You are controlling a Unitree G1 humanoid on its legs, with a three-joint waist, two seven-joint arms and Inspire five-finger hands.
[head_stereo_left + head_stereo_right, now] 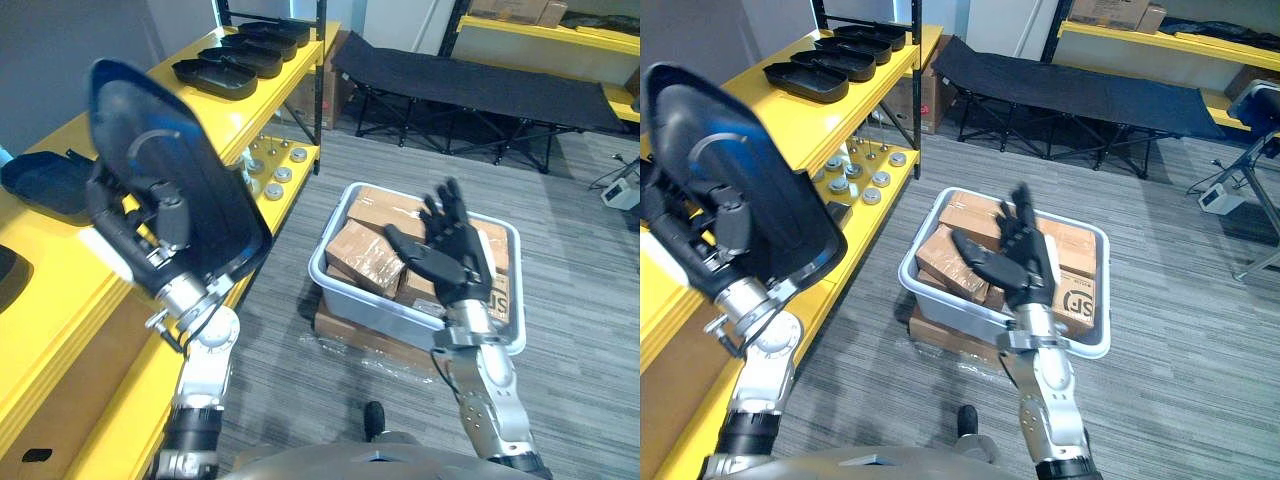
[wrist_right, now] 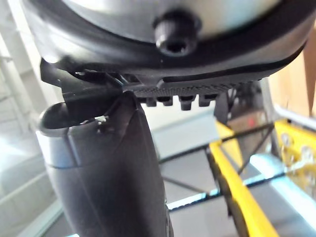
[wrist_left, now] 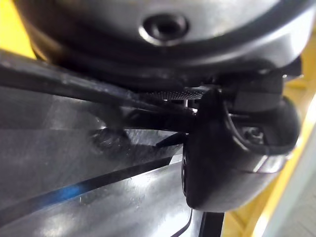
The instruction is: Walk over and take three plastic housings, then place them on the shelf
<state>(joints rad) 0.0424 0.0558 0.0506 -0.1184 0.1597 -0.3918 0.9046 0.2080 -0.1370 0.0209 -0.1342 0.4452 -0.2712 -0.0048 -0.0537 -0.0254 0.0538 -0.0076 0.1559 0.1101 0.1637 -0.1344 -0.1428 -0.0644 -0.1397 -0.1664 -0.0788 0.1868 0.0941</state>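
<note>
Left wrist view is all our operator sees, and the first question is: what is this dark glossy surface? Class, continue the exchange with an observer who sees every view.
Observer: A black plastic housing, gripped and raised in the left hand.
Operator: Where would it go?
Observer: A yellow shelf stands on your left, a row of housings on top.
Operator: And my other hand?
Observer: The right hand hangs open above a grey bin of cardboard boxes.
</note>
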